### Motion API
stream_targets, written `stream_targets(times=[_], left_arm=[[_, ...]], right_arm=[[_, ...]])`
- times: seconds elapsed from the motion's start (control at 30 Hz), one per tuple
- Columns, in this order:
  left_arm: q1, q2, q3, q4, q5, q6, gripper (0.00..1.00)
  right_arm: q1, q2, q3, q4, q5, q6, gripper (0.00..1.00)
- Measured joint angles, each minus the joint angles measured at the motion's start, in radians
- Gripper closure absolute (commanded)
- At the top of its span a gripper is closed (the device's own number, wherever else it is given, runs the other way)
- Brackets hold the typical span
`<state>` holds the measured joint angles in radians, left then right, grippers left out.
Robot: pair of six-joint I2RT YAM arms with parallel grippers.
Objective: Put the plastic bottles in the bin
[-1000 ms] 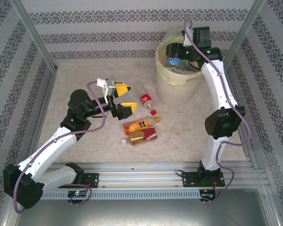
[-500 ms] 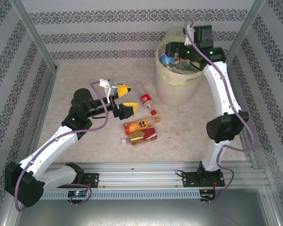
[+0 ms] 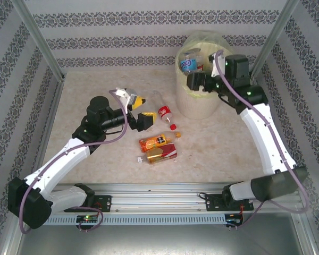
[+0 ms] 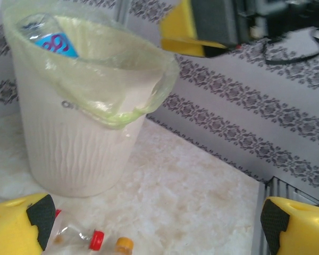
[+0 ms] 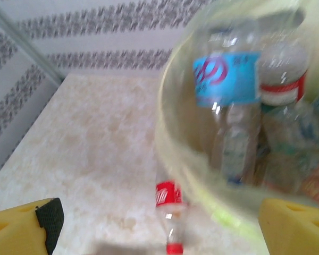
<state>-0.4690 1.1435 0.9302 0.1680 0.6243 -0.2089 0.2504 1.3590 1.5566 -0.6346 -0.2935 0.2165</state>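
1. The left gripper hovers high over the table, at 9 o'clock from the loose plastic bottles; its yellow fingers stand wide apart with nothing between them;
2. Just at its 3 o'clock a clear bottle with a red label lies on its side, red cap pointing to about 5 o'clock; it rests close to the foot of the bin, apart from the fingers;
3. At 6 o'clock from that one an orange bottle lies on its side; just beside it, again at 6 o'clock, lies a red-wrapped bottle, pale cap toward 9 o'clock;
4. The bin stands upright at 1 o'clock from the table's middle, near the back wall, a clear bag folded over its rim; inside, a blue-label bottle leans at the 10 o'clock side among other clear bottles, one with a red-and-white band;
5. The right gripper hangs at the bin's near rim, about 6 o'clock of the opening; its fingers are spread wide and hold nothing
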Motion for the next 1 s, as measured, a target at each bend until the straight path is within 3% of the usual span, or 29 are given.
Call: stream_targets(times=[0.23,0.5,1.0], left_arm=[[0.0,0.075,0.093,-0.165,-0.143,-0.022,0.0],[0.0,0.201,0.172,-0.311,-0.307,-0.23,0.0],[0.0,0.591,0.304,-0.345,-0.348,-0.556,0.01]], right_arm=[[0.067,-0.202,-0.264,0.044,-0.03,0.012,0.02],[0.08,-0.352,-0.465,0.075,-0.03,0.032,0.02],[0.08,-0.388,-0.571,0.131,-0.01,0.076,0.02]])
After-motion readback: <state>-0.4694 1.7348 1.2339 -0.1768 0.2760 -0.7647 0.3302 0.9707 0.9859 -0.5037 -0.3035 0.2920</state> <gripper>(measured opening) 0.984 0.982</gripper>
